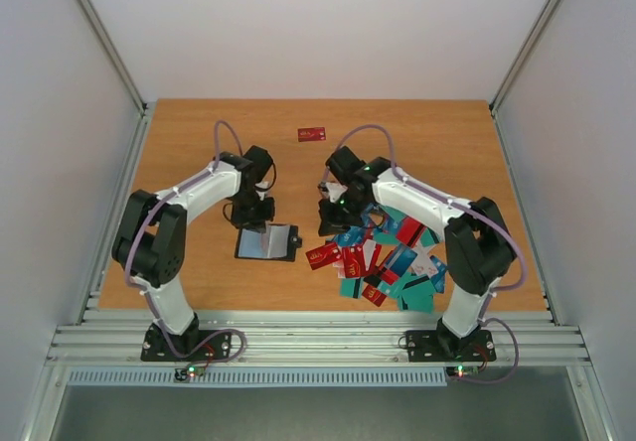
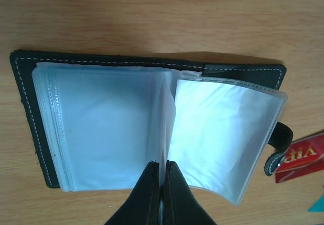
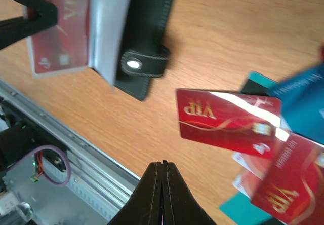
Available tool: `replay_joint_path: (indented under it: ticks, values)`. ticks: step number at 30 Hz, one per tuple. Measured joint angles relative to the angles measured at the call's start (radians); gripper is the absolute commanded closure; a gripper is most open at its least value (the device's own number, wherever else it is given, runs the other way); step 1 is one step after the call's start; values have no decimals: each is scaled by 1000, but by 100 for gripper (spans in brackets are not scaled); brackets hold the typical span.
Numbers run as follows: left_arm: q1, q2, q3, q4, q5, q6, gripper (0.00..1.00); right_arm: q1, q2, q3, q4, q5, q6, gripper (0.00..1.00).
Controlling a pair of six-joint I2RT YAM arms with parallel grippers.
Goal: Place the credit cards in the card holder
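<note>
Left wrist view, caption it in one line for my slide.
Shut left gripper at the clear sleeves of the open card holder, red VIP card lying beside it.

In the top view the right arm point(image 1: 429, 201) covers the far part of the credit cards point(image 1: 383, 262) heaped by the table's point(image 1: 199, 133) near edge, and their print is too small to read. The left wrist view cuts off a red card point(image 2: 302, 156) at its right edge. The right wrist view crops the card holder point(image 3: 147, 27) at the top, and a blue card point(image 3: 304, 96) there is blurred.
</note>
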Motion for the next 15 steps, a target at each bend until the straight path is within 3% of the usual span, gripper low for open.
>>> replay_joint_path:
  ticks: [7,15]
  values:
    - [-23,70,104,-93,-109,0,94,-62,-142,-72,-51,72,-3,98]
    - [-138,163,224,-171,-235,-17,88,-107,-232,-134,-98,114,-4,97]
